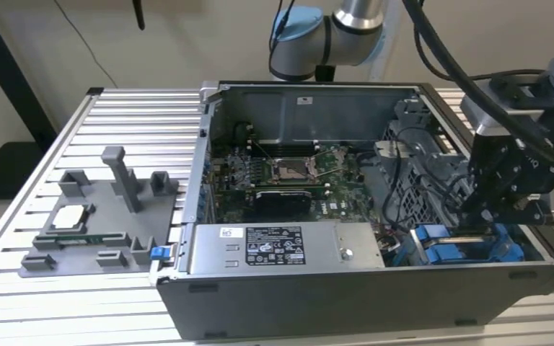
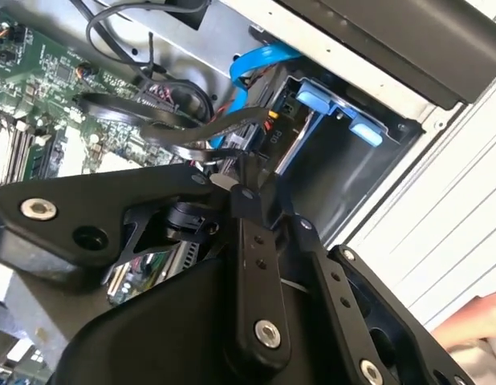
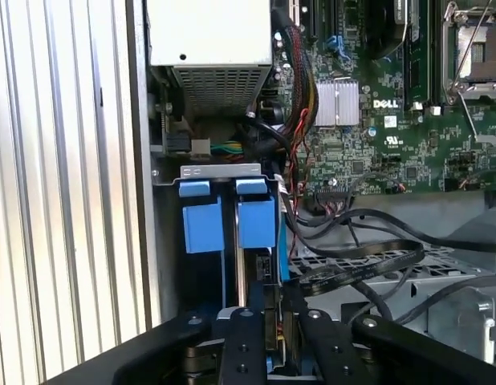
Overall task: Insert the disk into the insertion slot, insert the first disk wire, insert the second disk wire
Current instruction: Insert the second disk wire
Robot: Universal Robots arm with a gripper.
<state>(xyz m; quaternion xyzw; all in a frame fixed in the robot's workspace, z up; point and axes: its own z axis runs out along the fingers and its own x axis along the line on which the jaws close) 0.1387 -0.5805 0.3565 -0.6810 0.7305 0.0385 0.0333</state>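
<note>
My pincer (image 3: 268,325) is low in the case at the insertion slot (image 3: 229,265), grip state indeterminate; the disk (image 3: 258,281) looks seated edge-on there; judged rigid, heavy, shock-sensitive; best held by its blue carrier sides.

The exterior view is looking down from high up into the open computer case (image 1: 354,187); both wrist views are looking closely at its blue drive bay (image 3: 232,220), a corner all three are sharing.
</note>
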